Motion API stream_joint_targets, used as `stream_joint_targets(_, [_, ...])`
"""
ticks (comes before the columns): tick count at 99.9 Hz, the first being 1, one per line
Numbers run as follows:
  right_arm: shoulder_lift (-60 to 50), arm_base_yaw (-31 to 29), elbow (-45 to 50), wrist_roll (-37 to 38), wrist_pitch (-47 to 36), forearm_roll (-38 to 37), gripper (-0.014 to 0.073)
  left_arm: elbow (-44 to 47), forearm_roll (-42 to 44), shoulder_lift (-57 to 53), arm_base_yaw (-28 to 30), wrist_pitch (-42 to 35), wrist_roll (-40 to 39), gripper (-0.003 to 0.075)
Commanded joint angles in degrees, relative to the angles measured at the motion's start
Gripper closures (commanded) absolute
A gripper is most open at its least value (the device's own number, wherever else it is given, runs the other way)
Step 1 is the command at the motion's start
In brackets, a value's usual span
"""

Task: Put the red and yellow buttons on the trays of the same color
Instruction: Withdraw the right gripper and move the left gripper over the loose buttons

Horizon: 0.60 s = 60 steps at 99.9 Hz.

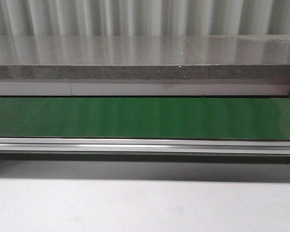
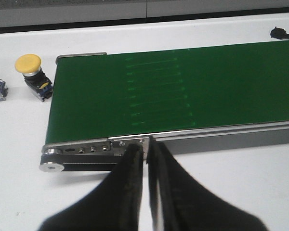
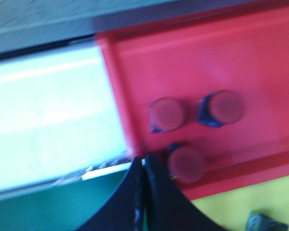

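Desk [image 2: 231,192] surface, pale and wide, carries everything; across it runs the green conveyor belt [image 2: 183,91], bare in the front view, with neither arm showing there. Beyond the right hand [image 3: 143,166] lies the red tray [image 3: 192,62], holding three red buttons [image 3: 167,114], one of them just beside the fingertips; a strip of yellow tray [image 3: 241,202] shows close to that hand, with a dark object on it cut off at the frame edge and too blurred to name. Past the belt's end, away from the left hand [image 2: 147,151], a yellow button [image 2: 31,72] stands on the desk, and another partly cropped part sits beside it. Both hands are clenched with nothing between the fingers. Such a button is likely light, rigid plastic, with a smooth domed cap that may slip; the squarer dark base under the cap looks the surer place to pinch. The right wrist view is badly smeared, so fine detail there is uncertain.
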Motion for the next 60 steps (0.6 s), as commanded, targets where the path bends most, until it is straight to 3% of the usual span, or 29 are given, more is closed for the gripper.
stream_joint_targets(1, [-5.8,3.0,2.9,-0.6,-3.4,-0.6,0.0661,-1.6,-0.8,0.1,-0.5,-4.1,0.0,0.0726])
stream_joint_targets(60, [-33.9,17.6,37.2,-1.4,-19.2,-0.6,0.0661,-1.6,-0.8,0.1,-0.5,-4.1,0.0,0.0726])
